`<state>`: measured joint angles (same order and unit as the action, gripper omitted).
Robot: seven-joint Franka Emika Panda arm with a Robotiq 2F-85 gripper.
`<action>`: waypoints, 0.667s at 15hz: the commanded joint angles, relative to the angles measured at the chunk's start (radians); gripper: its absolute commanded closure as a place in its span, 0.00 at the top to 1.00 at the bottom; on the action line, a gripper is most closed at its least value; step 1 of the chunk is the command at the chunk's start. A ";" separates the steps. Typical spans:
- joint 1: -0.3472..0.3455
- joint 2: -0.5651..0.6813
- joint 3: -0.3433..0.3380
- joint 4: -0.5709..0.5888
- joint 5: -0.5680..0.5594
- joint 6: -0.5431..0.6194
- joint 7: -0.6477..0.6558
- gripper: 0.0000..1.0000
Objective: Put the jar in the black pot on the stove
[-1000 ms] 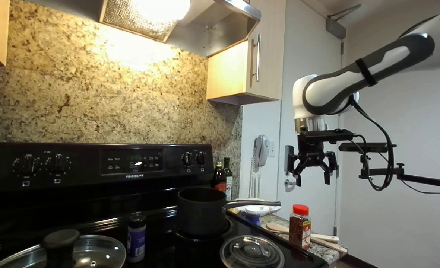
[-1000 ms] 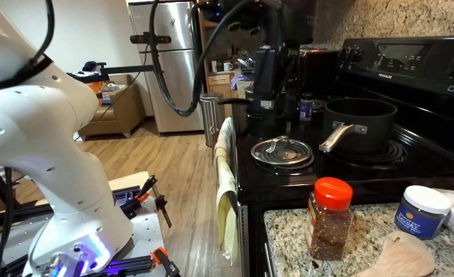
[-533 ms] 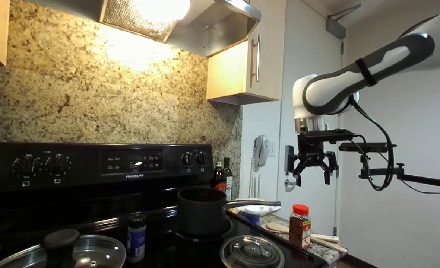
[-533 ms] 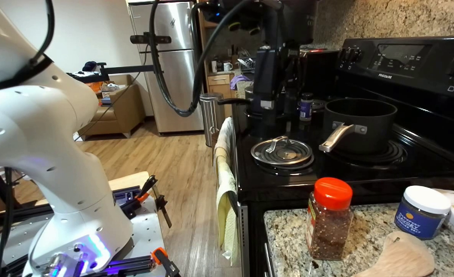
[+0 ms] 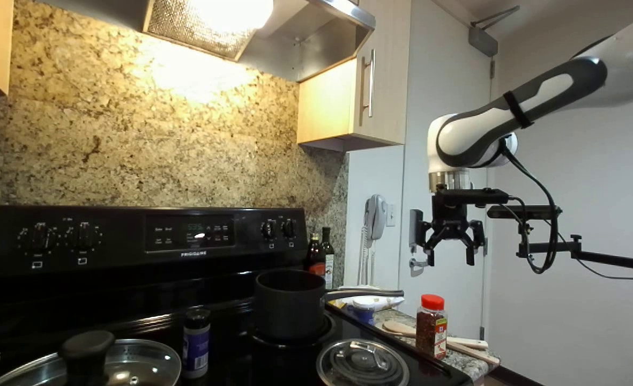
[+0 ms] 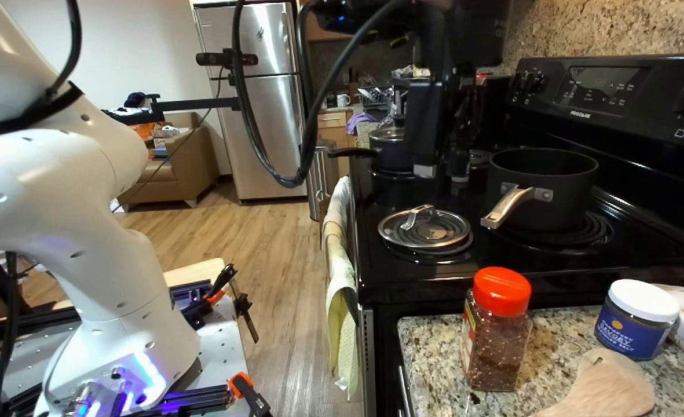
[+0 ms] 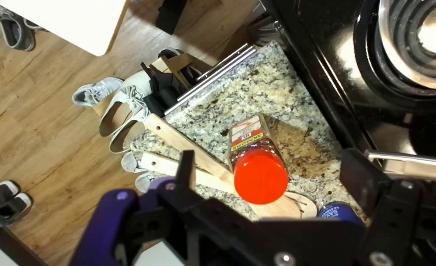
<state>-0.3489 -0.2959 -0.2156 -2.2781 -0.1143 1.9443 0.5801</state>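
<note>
Hanging in the right half of an exterior view, the jaws are pointing down, standing wide apart and pinching nothing. Below them, well clear of any contact, the jar (image 7: 256,159) is standing upright on the worktop (image 7: 240,92); in the wrist view it is showing slightly right of centre, in the gap the jaws are leaving. Wooden utensils (image 7: 188,145) are lying near it, pointing towards the left of that frame. Farther out, the stove (image 6: 648,240) is filling much of the right half of an exterior view, and on it the black pot (image 6: 567,197) is sitting lidless. I am judging the task to be barely beginning: the pot is waiting in place, while coming down, gripping, lifting, carrying across and lowering the jar inside are all remaining.
</note>
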 commanded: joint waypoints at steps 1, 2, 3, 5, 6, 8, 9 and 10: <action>0.015 0.109 -0.061 0.067 0.094 0.005 -0.198 1.00; 0.017 0.132 -0.072 0.084 0.112 -0.007 -0.258 1.00; 0.016 0.151 -0.078 0.098 0.118 -0.014 -0.297 1.00; 0.013 0.183 -0.086 0.122 0.125 -0.017 -0.341 1.00; 0.013 0.197 -0.088 0.132 0.123 -0.013 -0.363 1.00; 0.013 0.220 -0.090 0.152 0.123 -0.018 -0.401 1.00; 0.014 0.230 -0.091 0.162 0.128 -0.023 -0.429 1.00; 0.015 0.239 -0.091 0.172 0.131 -0.032 -0.454 1.00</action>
<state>-0.3476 -0.0978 -0.2915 -2.1568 -0.0132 1.9471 0.2155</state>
